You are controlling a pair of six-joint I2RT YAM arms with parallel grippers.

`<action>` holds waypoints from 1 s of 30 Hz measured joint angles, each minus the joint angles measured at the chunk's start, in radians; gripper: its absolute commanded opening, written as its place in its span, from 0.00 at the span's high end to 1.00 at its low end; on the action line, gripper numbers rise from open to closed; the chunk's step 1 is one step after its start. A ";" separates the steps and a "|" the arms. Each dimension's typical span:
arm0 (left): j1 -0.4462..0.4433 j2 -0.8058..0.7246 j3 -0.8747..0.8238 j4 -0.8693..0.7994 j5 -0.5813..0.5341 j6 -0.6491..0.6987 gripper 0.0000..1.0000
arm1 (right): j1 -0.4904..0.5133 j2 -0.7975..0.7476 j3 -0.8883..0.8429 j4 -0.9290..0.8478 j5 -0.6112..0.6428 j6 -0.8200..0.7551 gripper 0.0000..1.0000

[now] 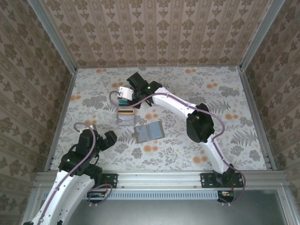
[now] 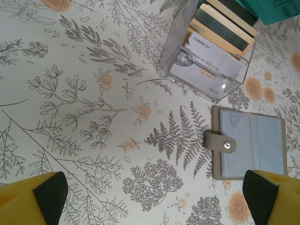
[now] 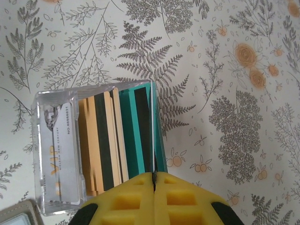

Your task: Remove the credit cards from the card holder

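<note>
right gripper (image 3: pixel 153 180) pinches a teal card (image 3: pixel 127 136) over the clear box (image 3: pixel 51 96); best lowered straight in before release. left gripper (image 2: pixel 154 190) gapes.

I work inside a staged test booth, a lab rig rather than a home. Patterned wallpaper panels (image 1: pixel 154 28) stand in bare aluminium framing (image 1: pixel 52 35). A floral printed sheet (image 1: pixel 234 140) covers the table. My left arm (image 1: pixel 70 187) and right arm (image 1: pixel 171 101) are bolted to a metal rail (image 1: pixel 159 178).
</note>
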 measured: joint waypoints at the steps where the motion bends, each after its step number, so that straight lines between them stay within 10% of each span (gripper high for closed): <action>1: 0.000 0.000 0.000 0.000 -0.002 0.000 0.00 | -0.001 0.012 0.016 -0.007 -0.001 -0.001 1.00; 16: 0.006 -0.001 0.000 0.000 -0.011 -0.001 0.00 | -0.002 0.056 0.053 -0.050 -0.035 -0.005 1.00; 22: 0.007 -0.001 0.000 0.000 -0.011 -0.001 0.00 | -0.002 0.085 0.064 -0.047 -0.034 -0.001 0.65; 30: 0.012 -0.001 0.000 0.000 -0.007 0.000 0.00 | -0.003 0.098 0.063 -0.009 0.019 0.049 0.60</action>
